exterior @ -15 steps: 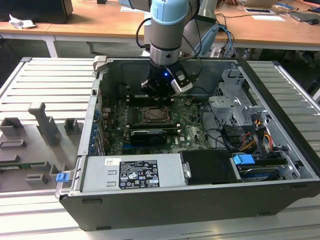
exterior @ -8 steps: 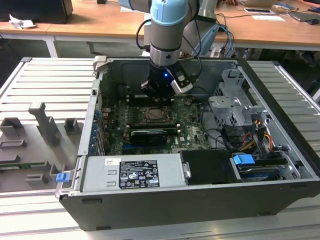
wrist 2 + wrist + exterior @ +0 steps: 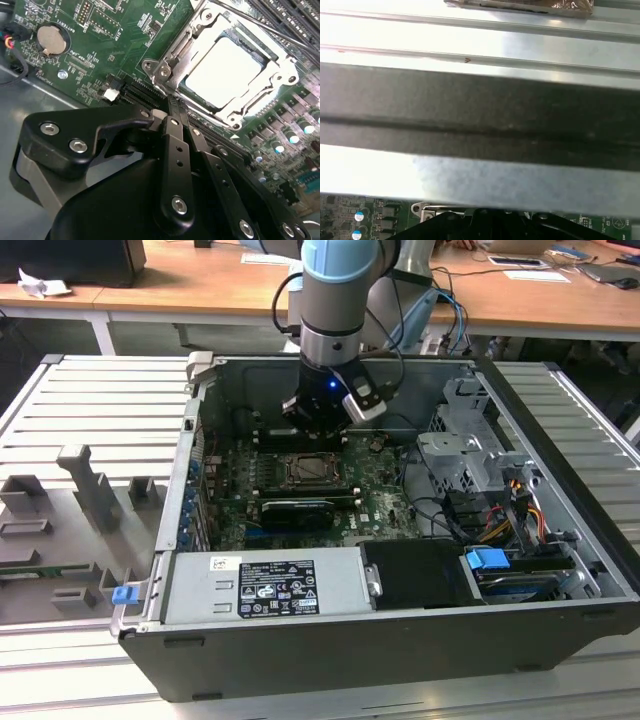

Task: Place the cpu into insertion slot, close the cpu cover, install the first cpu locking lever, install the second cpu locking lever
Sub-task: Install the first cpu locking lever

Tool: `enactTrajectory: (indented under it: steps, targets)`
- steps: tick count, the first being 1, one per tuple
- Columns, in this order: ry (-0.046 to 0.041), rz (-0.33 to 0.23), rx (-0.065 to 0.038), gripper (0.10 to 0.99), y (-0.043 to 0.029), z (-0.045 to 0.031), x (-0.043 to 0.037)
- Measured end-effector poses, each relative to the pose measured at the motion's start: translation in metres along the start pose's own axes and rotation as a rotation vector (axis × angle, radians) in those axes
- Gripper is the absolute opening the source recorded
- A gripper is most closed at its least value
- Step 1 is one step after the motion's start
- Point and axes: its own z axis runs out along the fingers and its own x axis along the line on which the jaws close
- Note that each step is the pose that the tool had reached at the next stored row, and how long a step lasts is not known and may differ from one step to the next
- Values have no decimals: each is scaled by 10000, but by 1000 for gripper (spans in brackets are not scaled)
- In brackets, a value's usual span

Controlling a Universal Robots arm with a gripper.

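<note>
Exterior view has the arm reaching down into the open computer case (image 3: 560,530), with the gripper (image 3: 318,430) hovering just behind the insertion slot (image 3: 305,472) near the middle of the green motherboard (image 3: 385,502). A big grey power supply box (image 3: 265,585) sits along the case's front edge, and a drive cage with a blue tab (image 3: 488,562) is at the exterior view's right.

Second wrist view is much closer. The cpu (image 3: 225,70) is already sitting in the slot (image 3: 187,37), pale and glaring under the light. The cpu cover (image 3: 250,107) looks folded down around it, silvery frame with the chip showing through the square opening. The gripper's black fingers (image 3: 176,131) are pressed together with nothing between them, tips near the socket corner closest to the camera, touching or not I can't tell. A coin cell battery (image 3: 51,40) sits well off to one side on the board.

First wrist view mostly catches the case's metal wall (image 3: 480,185) and a sliver of board.
</note>
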Motion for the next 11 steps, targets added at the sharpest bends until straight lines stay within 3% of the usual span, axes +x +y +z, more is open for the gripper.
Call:
enactTrajectory:
  steps: [11]
  targets:
    - [0, 0, 0, 106, -68, -7, 5]
